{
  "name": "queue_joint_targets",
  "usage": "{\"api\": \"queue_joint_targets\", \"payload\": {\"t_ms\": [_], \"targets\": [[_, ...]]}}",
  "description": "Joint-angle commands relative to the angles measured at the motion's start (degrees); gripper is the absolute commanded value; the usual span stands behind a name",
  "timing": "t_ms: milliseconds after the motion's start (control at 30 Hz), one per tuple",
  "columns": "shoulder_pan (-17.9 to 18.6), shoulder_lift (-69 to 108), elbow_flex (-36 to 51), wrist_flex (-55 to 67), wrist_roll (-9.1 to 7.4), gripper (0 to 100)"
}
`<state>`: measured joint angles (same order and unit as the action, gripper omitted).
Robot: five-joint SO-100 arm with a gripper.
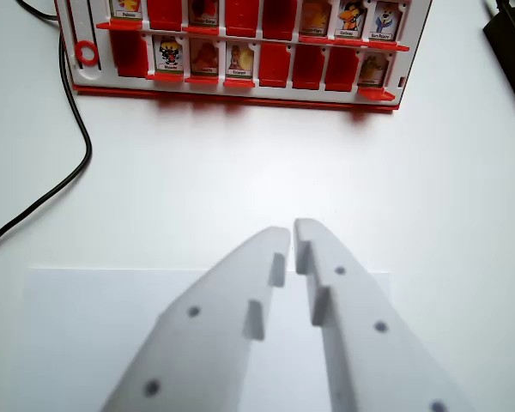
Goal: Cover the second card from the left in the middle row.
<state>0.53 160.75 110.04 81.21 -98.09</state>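
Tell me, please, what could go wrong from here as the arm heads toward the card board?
The gripper sits well short of the red game board, whose upper rows are cut off, so picking the wrong card seems possible. The cards stand close together; the wide fingers might knock a neighbour. The black cable on the wrist view's left could snag.
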Motion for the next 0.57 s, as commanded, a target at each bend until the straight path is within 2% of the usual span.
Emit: {"api": "queue_joint_targets", "payload": {"t_ms": [0, 233, 533], "targets": [[-0.18, 0.97, -1.67, 1.05, 0.35, 0], [0.35, 5.62, 0.88, 3.08, -0.18, 0], [1.93, 7.03, 1.41, 4.48, 0.00, 0]]}}
